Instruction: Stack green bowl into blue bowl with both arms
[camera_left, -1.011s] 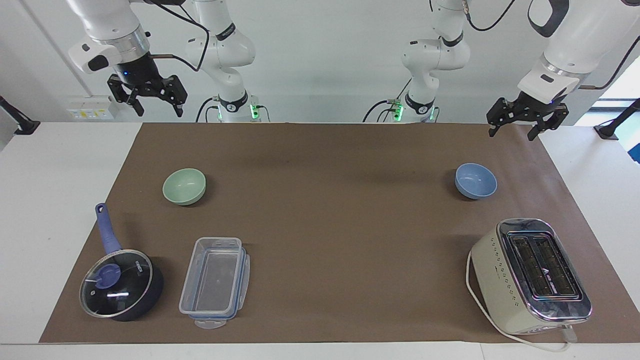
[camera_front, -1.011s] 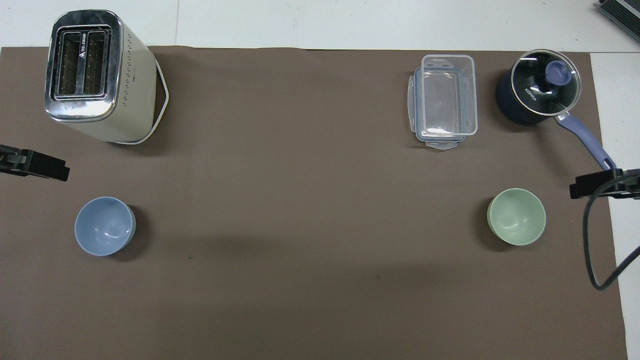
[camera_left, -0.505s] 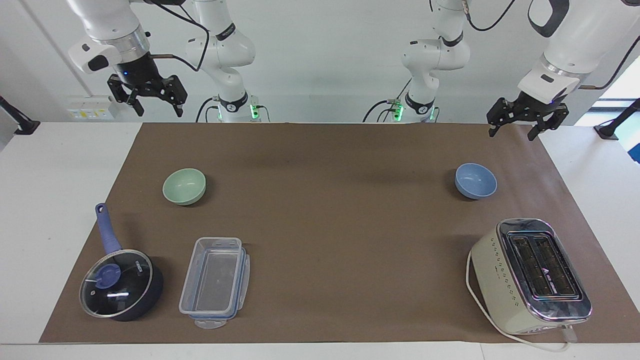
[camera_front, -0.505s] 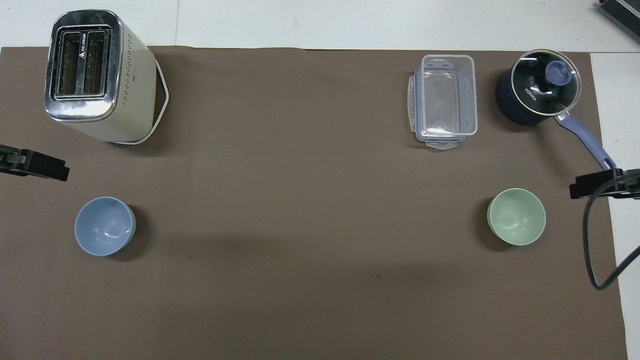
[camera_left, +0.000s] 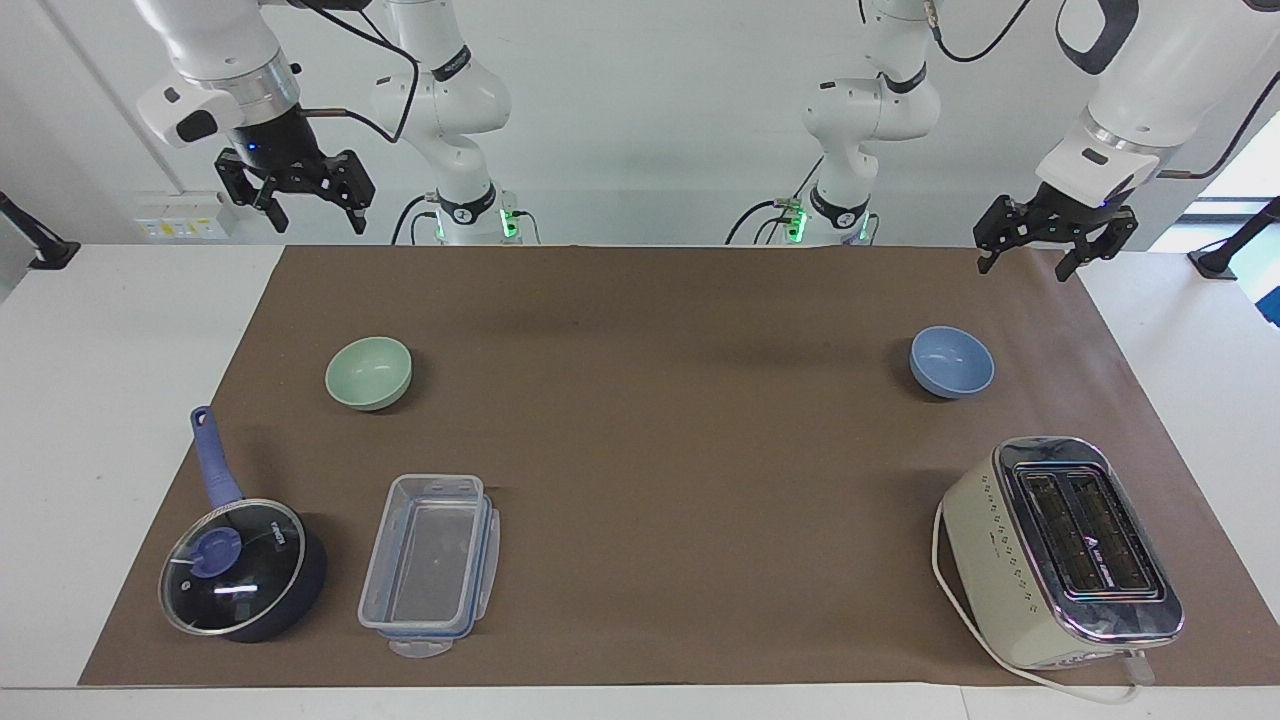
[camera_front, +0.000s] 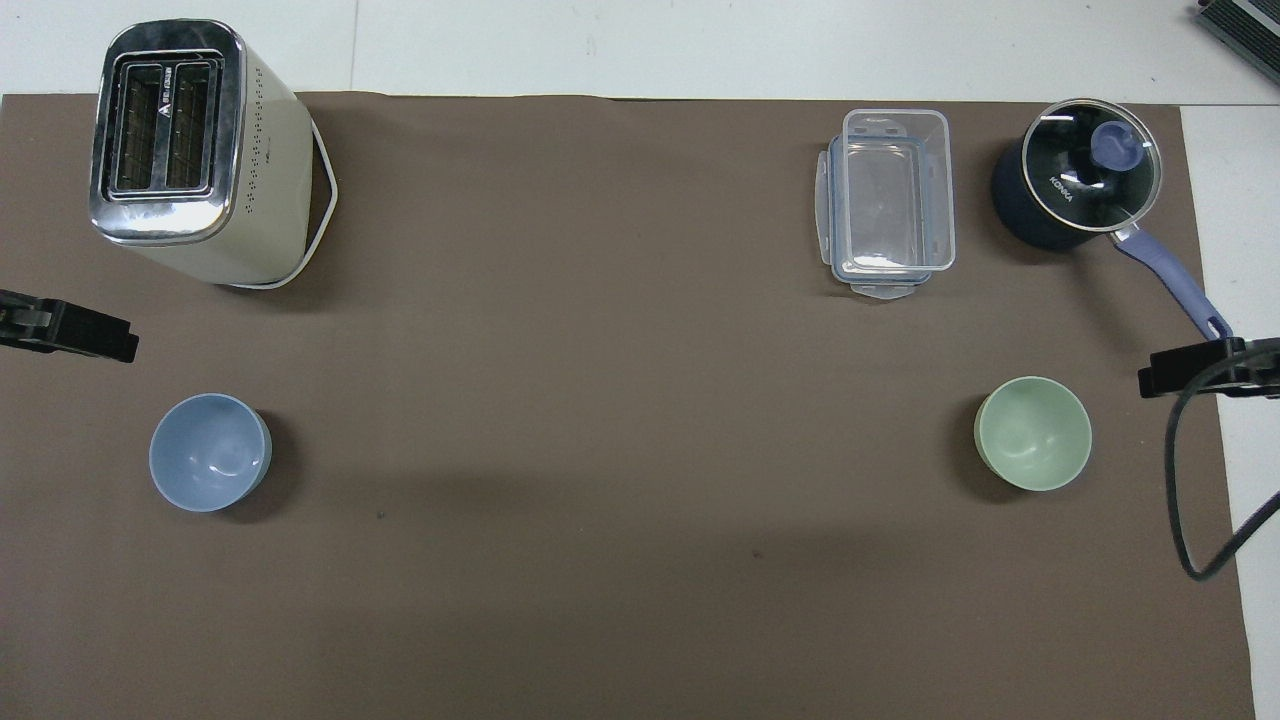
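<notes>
Nothing is grasped yet: right gripper (camera_left: 310, 205) and left gripper (camera_left: 1035, 250) hang spread and empty over the tabletop's robot-side corners. Green bowl (camera_left: 368, 372) sits toward the right arm's end, blue bowl (camera_left: 952, 361) toward the left arm's. Next, probably, the right gripper descends onto the green bowl's rim.

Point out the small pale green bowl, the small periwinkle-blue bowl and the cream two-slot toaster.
small pale green bowl (camera_left: 368, 371), facing view, inner floor.
small periwinkle-blue bowl (camera_left: 951, 360), facing view, inner floor.
cream two-slot toaster (camera_front: 270, 170), overhead view, cream side wall.
</notes>
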